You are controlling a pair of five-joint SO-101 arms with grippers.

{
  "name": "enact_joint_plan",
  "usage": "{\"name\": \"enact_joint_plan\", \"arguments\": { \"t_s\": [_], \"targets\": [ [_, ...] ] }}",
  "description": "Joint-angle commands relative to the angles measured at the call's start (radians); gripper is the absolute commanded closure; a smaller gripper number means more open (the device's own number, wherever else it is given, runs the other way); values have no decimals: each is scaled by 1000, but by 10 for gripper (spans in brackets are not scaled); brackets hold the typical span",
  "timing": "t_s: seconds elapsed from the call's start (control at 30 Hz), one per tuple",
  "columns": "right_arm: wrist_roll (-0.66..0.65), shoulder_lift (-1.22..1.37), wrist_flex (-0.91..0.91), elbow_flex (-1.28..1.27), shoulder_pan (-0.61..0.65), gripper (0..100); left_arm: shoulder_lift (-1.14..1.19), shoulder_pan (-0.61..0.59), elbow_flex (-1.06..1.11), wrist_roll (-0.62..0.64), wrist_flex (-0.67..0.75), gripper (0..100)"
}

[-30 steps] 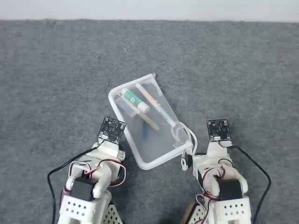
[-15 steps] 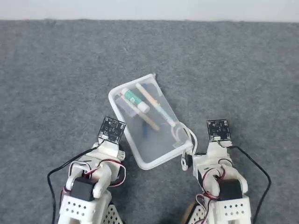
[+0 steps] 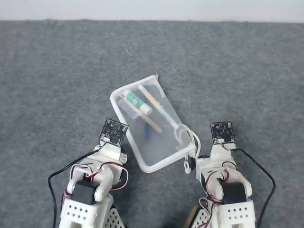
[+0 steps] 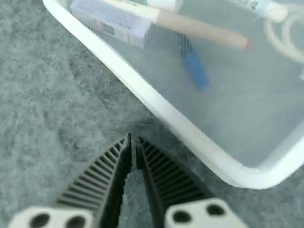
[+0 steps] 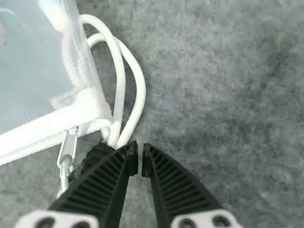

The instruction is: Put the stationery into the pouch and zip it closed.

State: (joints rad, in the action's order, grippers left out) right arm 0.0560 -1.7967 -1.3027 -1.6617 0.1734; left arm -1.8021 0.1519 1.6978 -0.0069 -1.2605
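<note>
Lying slantwise on the grey tabletop [image 3: 57, 71] between the two arms, the translucent pouch [image 3: 159, 148] is seen with a green-banded white tube [image 3: 137, 102], a wooden pencil [image 3: 152, 122], a blue piece [image 3: 148, 133] and a small boxed block [image 4: 111, 23] inside it. The left jaws are closed to a thin slit with nothing held, set near the pouch's white rim [image 4: 156, 102] but a little apart from it. The right jaws are likewise all but closed and empty, placed at the pouch's near corner, where a white cord loop [image 5: 128, 80] and the metal zip pull [image 5: 66, 154] are found just beside their tips.
</note>
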Motion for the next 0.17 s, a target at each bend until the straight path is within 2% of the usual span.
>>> {"name": "enact_joint_plan", "arguments": {
  "t_s": [0.0, 0.13],
  "targets": [
    [9, -19, -5, -21, -10, 991, -25, -5, -13, -5, -3, 988],
    [9, -19, -5, -21, -10, 991, -25, -5, -13, -5, -3, 988]
  ]
}}
